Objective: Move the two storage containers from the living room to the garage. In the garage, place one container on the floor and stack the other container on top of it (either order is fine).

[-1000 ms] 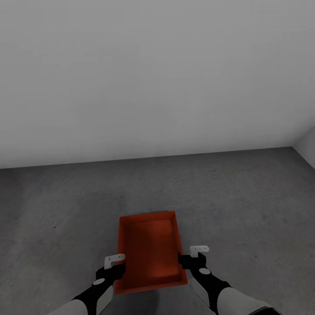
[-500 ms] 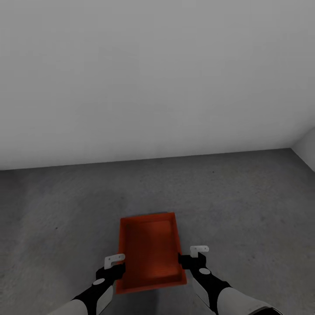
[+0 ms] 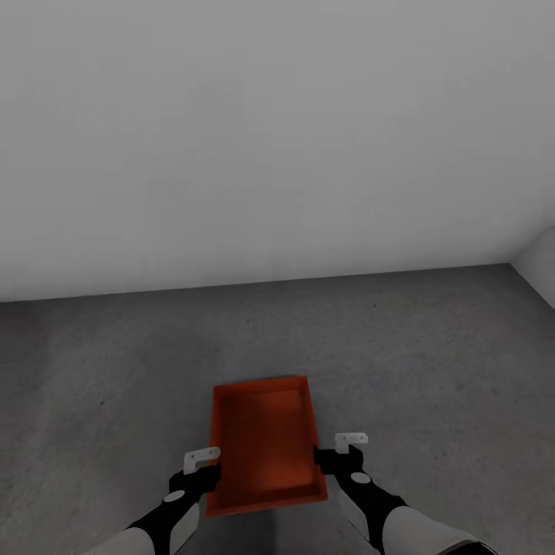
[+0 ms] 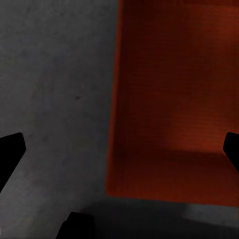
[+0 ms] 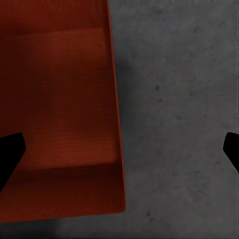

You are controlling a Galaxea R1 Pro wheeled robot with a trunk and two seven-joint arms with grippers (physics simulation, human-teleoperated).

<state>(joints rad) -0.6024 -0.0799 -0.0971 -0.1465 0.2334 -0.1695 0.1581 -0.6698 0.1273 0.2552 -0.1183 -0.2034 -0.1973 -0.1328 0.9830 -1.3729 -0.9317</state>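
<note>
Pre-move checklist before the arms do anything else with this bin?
1. In the garage: ok. The storage container is over the grey concrete floor, near a white wall.
2. Left tool open: ok. Its fingers are spread wide, straddling one long side of the container.
3. Right tool open: ok. It is spread the same way across the opposite long side.
4. Container fully resting on the floor: cannot tell. A shadow lies along its near edge.
5. Container empty: ok.
6. Whereabouts of any second container: cannot tell.
</note>
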